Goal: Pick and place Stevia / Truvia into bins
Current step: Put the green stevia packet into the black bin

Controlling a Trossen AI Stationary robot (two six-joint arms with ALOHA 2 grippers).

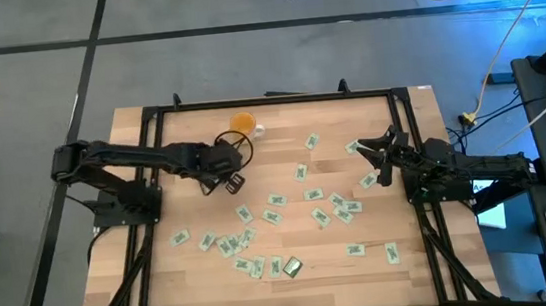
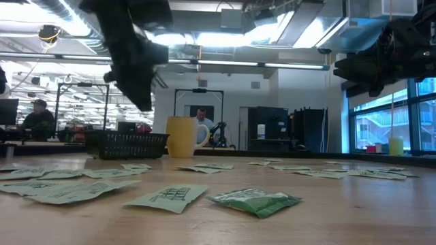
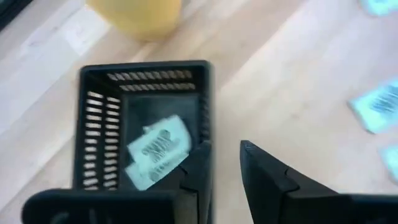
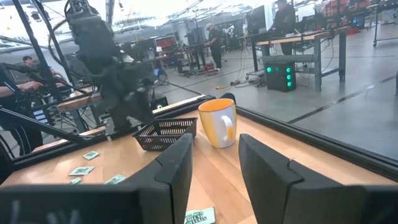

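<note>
Many pale green and white sachets (image 1: pixel 321 212) lie flat across the table, several close to the near edge (image 2: pixel 170 197). One darker green packet (image 2: pixel 255 200) lies among them. The black tray (image 3: pixel 99 118) stands on the table next to the orange cup (image 1: pixel 242 124). One or two sachets (image 3: pixel 158 149) lie on its floor. My left gripper (image 3: pixel 227 171) hovers open above the tray's near right corner (image 1: pixel 222 170), holding nothing. My right gripper (image 4: pixel 217 162) is open and raised above the table's right side (image 1: pixel 374 158), pointing toward the cup and tray.
The orange cup with a white handle (image 2: pixel 184 136) stands just behind the tray (image 2: pixel 129 144) near the far edge. A black frame (image 1: pixel 268 101) runs around the tabletop. Bare wood lies between the tray and the scattered sachets. People (image 4: pixel 214 37) stand in the room beyond the table.
</note>
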